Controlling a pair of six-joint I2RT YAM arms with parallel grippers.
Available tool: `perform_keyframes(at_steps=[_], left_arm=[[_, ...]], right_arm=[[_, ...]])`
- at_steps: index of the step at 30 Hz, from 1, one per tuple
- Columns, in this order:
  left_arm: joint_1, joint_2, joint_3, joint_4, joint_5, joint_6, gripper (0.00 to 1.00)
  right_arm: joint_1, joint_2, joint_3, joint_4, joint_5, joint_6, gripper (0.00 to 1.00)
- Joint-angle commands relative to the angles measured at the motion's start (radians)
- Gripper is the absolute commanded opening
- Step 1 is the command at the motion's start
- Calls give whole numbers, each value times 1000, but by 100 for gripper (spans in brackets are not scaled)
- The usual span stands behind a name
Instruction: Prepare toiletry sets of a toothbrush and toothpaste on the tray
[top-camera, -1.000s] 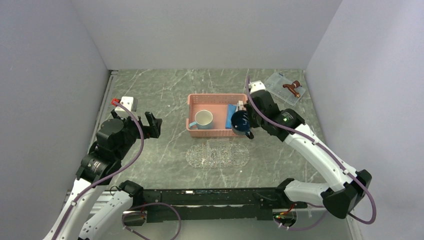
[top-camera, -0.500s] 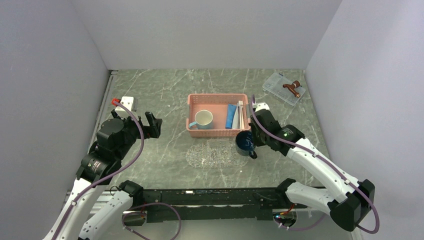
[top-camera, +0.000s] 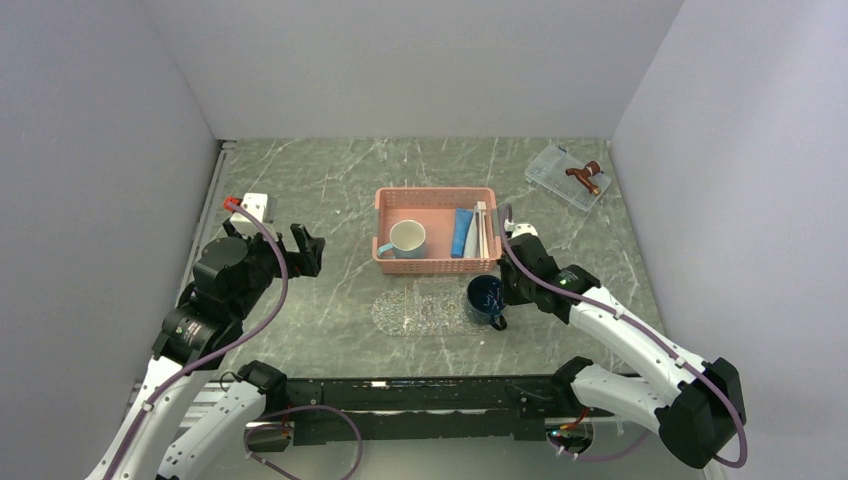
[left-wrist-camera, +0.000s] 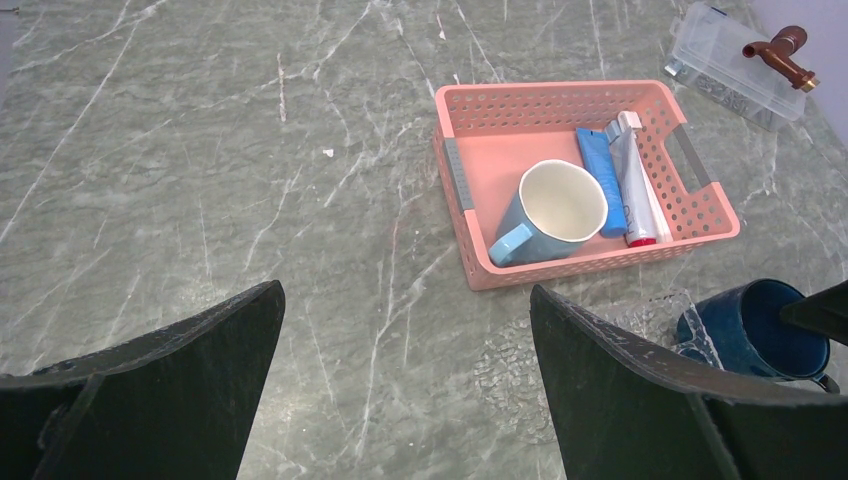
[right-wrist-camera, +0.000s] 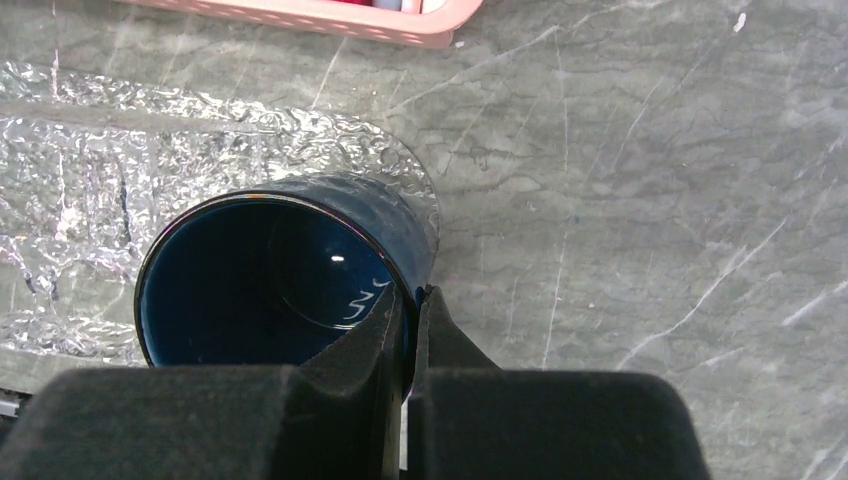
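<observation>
Two mugs show: a light mug (top-camera: 407, 238) in the basket (top-camera: 435, 192), and a dark mug (top-camera: 485, 298) at the right end of the tray (top-camera: 420, 312). The right pincer (right-wrist-camera: 408, 300) is pinched narrow on the dark mug's rim, one finger inside and one outside. Whether the mug's base already rests on the tray I cannot tell. The left pincer (left-wrist-camera: 405, 295) stands wide and holds nothing, over bare surface (left-wrist-camera: 200, 150) at the left, well apart from everything. The toothpaste (left-wrist-camera: 600, 180) and toothbrush (left-wrist-camera: 632, 190) lie side by side in the right part of the basket, just far of the tray; neither is on the tray yet.

The step in hand looks like setting the dark mug down as a holder. Next, I judge, the right pincer must let go and rise clear of the rim. It can then reach into the basket for a toothbrush without tipping the mug.
</observation>
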Motion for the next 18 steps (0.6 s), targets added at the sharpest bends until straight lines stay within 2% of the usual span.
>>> perform_keyframes(at_steps=[1, 18], left_arm=[[5, 0, 25, 14, 9, 2, 99], [5, 11, 26, 13, 15, 1, 99]], right_arm=[[-21, -23, -4, 122, -25, 8, 0], [-31, 21, -31, 162, -28, 14, 0]])
